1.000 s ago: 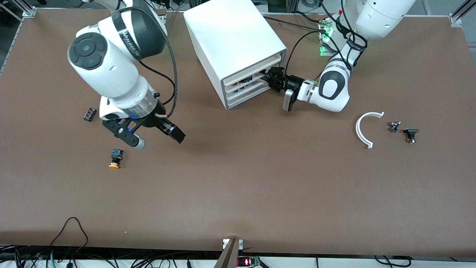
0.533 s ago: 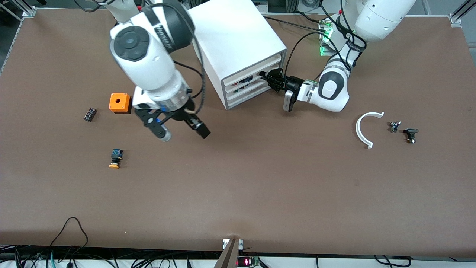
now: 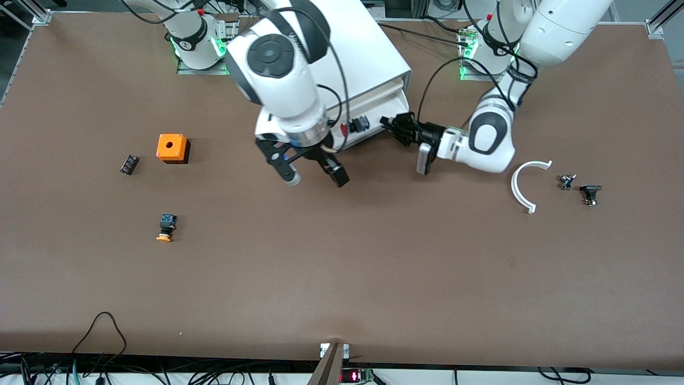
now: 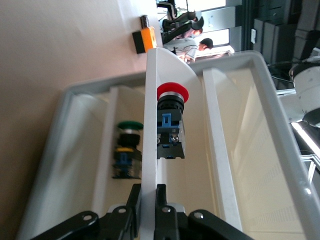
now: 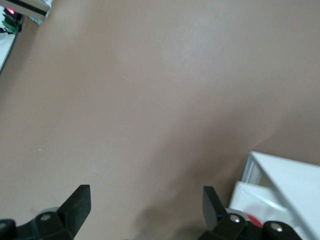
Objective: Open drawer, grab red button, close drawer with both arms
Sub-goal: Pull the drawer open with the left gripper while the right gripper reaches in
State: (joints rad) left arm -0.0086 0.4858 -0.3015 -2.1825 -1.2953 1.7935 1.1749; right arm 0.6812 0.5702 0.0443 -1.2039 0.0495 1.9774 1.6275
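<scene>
The white cabinet (image 3: 355,51) stands at the table's back middle. Its second drawer (image 3: 375,135) is pulled partly out. The red-capped button (image 3: 354,127) lies in it, blue end toward the left gripper. My left gripper (image 3: 390,126) is shut on the drawer's front fin (image 4: 151,165), with the button (image 4: 170,120) right beside that fin. My right gripper (image 3: 315,179) is open and empty over the table just in front of the cabinet. In the right wrist view its fingers (image 5: 80,202) spread wide over bare table, with the drawer's corner (image 5: 280,182) and a bit of the red cap (image 5: 255,221) at the edge.
An orange cube (image 3: 172,148), a yellow-orange-capped button (image 3: 165,227) and a small black part (image 3: 129,163) lie toward the right arm's end. A white curved piece (image 3: 523,184) and two small parts (image 3: 566,182) lie toward the left arm's end. A green-capped button (image 4: 126,150) lies beside the fin.
My right arm has swung from its end of the table to the cabinet's front, uncovering the orange cube. My left gripper has drawn the drawer outward, exposing the red button.
</scene>
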